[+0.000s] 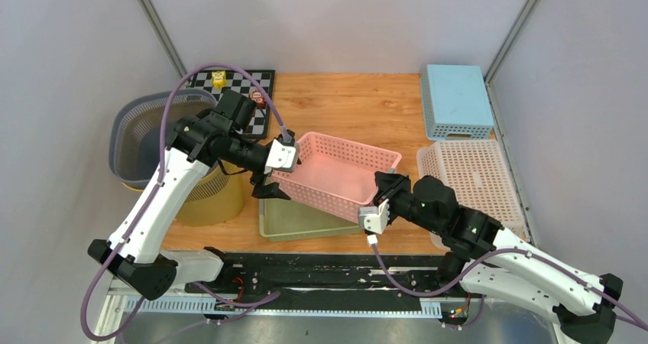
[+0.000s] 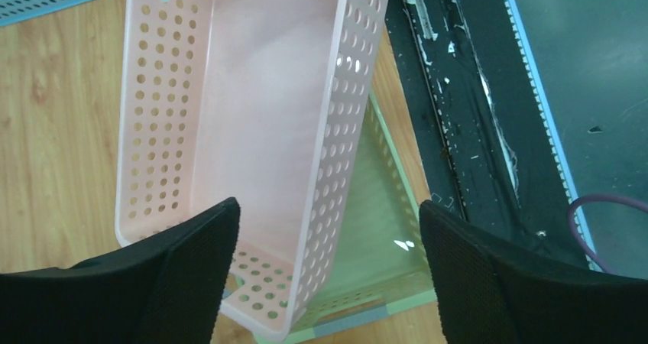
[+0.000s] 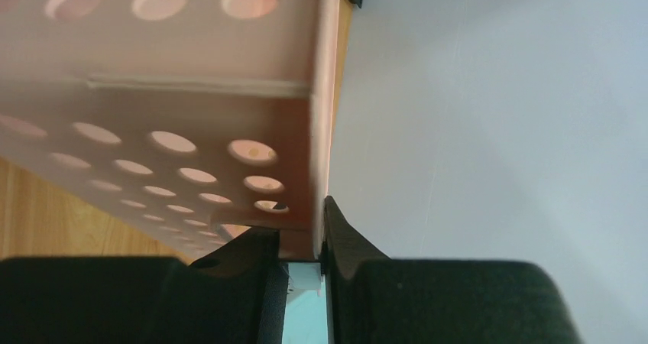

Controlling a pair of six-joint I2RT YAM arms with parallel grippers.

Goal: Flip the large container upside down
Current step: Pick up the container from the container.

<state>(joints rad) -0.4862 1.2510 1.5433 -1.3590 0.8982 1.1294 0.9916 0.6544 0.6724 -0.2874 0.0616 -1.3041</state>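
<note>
- My right jaws pinch the pink basket wall; left jaws stand open.
- Gripped at one end only, it may twist and slip.

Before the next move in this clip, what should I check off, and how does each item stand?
1. Right end effector clamped on the pink basket end wall: ok.
2. Left end effector gripping: not ok, jaws open around the basket's other end.
3. Basket empty: ok, nothing inside.
4. Basket upside down: not ok, opening faces up, tilted.
5. Basket clear of the green tray beneath: cannot tell.
</note>
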